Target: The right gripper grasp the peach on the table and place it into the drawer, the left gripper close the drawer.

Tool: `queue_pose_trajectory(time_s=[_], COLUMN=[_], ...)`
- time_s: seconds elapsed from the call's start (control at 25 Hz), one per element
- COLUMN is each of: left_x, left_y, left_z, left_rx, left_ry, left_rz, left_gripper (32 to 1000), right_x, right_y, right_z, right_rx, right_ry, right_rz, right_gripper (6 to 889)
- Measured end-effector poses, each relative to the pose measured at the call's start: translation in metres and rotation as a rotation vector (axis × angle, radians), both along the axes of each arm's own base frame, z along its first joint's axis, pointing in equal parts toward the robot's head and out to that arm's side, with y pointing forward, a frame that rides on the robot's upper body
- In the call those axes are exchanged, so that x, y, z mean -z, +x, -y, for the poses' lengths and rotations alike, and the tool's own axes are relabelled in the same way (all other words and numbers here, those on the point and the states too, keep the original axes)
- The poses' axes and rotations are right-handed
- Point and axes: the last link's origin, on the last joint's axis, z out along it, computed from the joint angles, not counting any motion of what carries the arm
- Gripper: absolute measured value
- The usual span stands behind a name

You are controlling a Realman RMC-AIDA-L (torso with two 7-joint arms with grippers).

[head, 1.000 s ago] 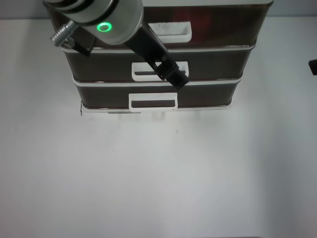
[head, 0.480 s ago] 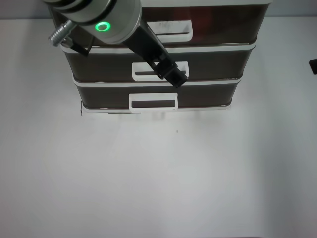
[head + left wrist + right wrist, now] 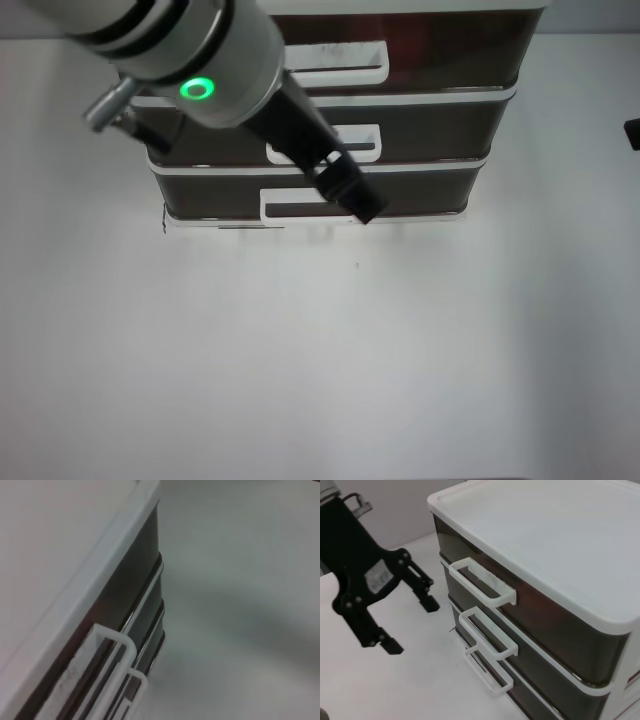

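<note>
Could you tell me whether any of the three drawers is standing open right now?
No, in the right wrist view all three fronts, including the top drawer, sit flush in the cabinet.

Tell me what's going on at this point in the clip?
The left gripper, fingers open, hangs in front of the three-drawer unit, holding nothing. All three drawers look shut, including the top drawer with the smudged handle. No peach shows on the table; a faint reddish patch shows through the top drawer's front, but what it is cannot be told. The right gripper sits at the table's right edge.
</note>
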Motion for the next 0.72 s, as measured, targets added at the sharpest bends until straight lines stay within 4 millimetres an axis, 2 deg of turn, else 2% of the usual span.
queue_pose_trajectory(time_s=[0.32, 0.72], left_x=[-0.012, -0.015], left_y=[-0.014, -0.012], left_z=[0.018, 0.028], left_rx=[-0.072, -0.078], left_ry=[0.013, 0.002], left_rz=[-0.005, 0.016], left_gripper=[856, 856], right_x=[0.0, 0.0], right_y=[0.002, 0.002], right_z=[0.001, 0.002], right_rx=[0.004, -0.002], right_ry=[0.001, -0.001], right_rz=[0.0, 0.003], right_gripper=[865, 864])
